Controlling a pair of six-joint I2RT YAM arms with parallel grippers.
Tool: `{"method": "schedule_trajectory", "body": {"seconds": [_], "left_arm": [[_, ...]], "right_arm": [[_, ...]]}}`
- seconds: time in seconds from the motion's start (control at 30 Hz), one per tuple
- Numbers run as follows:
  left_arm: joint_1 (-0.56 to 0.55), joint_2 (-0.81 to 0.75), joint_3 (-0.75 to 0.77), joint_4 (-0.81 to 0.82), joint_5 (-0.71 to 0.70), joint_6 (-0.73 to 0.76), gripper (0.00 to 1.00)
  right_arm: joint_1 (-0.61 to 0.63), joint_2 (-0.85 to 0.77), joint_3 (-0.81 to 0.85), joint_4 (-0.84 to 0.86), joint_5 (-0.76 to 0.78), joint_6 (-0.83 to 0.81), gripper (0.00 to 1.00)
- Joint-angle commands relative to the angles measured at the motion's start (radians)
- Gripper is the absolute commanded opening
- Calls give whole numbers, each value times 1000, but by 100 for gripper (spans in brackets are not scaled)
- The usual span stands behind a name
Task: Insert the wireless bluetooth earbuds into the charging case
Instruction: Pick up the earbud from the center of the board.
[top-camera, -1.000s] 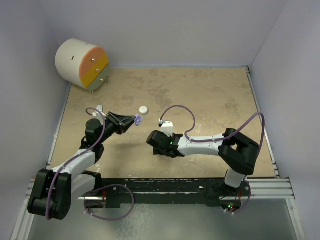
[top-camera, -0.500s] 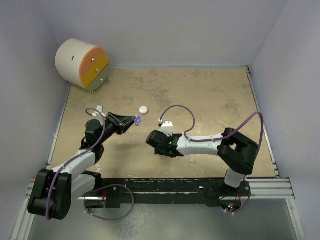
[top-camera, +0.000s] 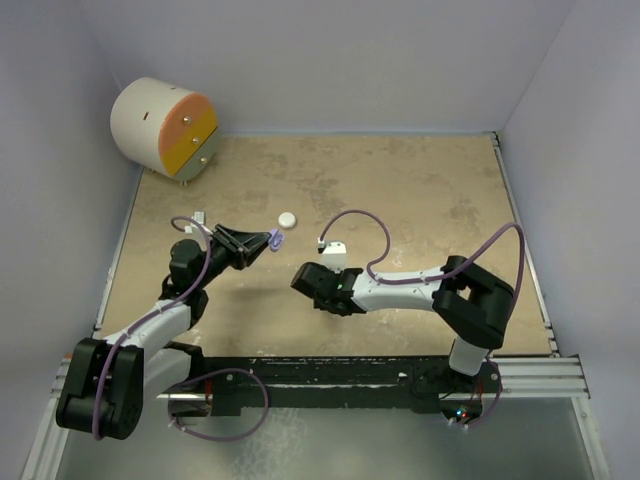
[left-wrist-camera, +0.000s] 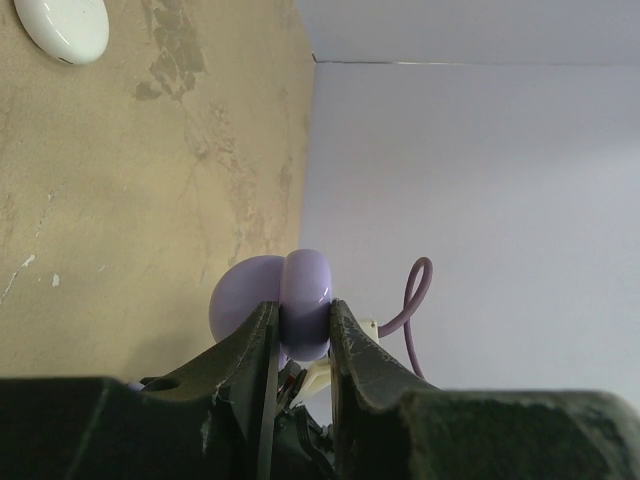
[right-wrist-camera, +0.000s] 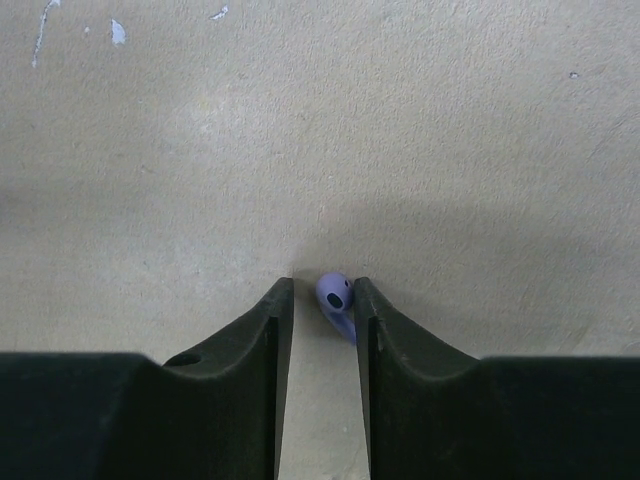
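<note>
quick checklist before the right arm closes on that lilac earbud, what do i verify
1. Lilac earbud inside the right gripper: ok, it sits in the gap at the fingertips.
2. Earbud centred in that gap: not ok, it lies against one finger with space to the other.
3. Left gripper grip on the lilac case: ok, clamped between both fingers.
4. Lilac case open and sockets facing up: cannot tell, two rounded halves show but no socket.
5. White case out of the way: ok, it lies apart from both grippers on the table.
</note>
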Motion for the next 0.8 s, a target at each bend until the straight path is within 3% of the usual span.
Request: {"method": "schedule_trajectory", "body": {"seconds": [0.0, 0.47, 0.77], "left_arm": [[12, -8, -5, 68, 18, 2, 0], [17, -11, -10, 69, 20, 1, 0], [19, -11, -10, 69, 24, 1, 0]], "right_arm": [[6, 72, -17, -63, -36, 33, 33], [6, 78, -27, -73, -41, 31, 26], [6, 80, -14, -97, -28, 31, 12]]}}
